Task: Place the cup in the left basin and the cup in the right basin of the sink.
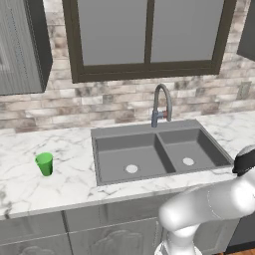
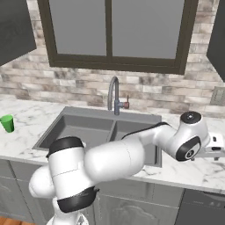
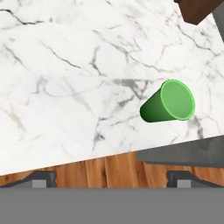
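- White arm (image 2: 114, 162) fills the lower middle of the right base view, rising from lower left and reaching to the right edge; in the left base view it crosses the lower right corner.
- Pincer (image 3: 112, 178): its two dark tips sit well apart at the bottom of the hand view, released, with nothing between them.
- Wood floor (image 3: 105, 168) shows in a strip between those tips, below the table edge.
- Marble table (image 3: 65, 78) covers most of the hand view; a green cup (image 3: 168, 103) stands on it right of centre, seen from above, its open mouth toward the upper right, clear of the tips.
- A dark grey edge (image 3: 188, 153) lies at lower right of the hand view, below that cup; what it is cannot be told.
- Second green cup (image 1: 44, 163) stands upright on the table at the left of the left base view, well apart from the sink (image 1: 154, 130); in the right base view it is at the far left edge.
- Left basin (image 1: 130, 162) and right basin (image 1: 189, 152) each show a pale drain, split by a divider, mid-frame.
- Faucet (image 1: 160, 102) curves up behind the divider.
- Brick wall (image 1: 99, 99) and a dark-framed window (image 1: 149, 35) fill the top of both base views.
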### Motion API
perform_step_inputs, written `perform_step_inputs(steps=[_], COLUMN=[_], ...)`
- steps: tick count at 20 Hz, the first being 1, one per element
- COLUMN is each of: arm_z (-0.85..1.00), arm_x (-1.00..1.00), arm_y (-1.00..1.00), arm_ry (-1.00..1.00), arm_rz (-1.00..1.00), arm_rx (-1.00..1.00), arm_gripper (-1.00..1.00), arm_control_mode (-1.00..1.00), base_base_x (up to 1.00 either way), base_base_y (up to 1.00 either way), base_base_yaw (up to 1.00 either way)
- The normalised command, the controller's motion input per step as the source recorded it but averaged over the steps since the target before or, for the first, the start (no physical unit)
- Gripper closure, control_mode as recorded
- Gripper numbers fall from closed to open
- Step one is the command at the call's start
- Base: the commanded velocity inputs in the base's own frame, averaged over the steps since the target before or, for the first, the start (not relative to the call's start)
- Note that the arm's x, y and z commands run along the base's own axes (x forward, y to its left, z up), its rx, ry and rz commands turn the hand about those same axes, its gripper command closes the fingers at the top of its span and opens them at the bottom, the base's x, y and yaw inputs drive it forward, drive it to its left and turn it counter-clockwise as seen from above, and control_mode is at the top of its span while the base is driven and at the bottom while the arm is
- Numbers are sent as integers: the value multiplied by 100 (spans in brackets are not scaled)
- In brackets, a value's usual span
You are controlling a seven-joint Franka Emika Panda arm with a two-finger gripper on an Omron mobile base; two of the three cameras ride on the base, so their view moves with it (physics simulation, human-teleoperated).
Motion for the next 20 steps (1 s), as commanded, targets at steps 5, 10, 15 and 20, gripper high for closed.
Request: perform_step_inputs(steps=[5, 10, 15, 20], arm_z=[-6, -5, -1, -2], arm_x=[0, 0, 3, 15], arm_y=[-22, -22, -18, -16], arm_ry=[0, 0, 0, 0], arm_rz=[0, 0, 0, 0], arm_rx=[-1, -2, -1, 0], arm_gripper=[-100, -100, -100, -100], arm_control_mode=[-100, -100, -100, -100], base_base_x=[0, 0, 0, 0], base_base_y=[0, 0, 0, 0], base_base_yaw=[0, 0, 0, 0])
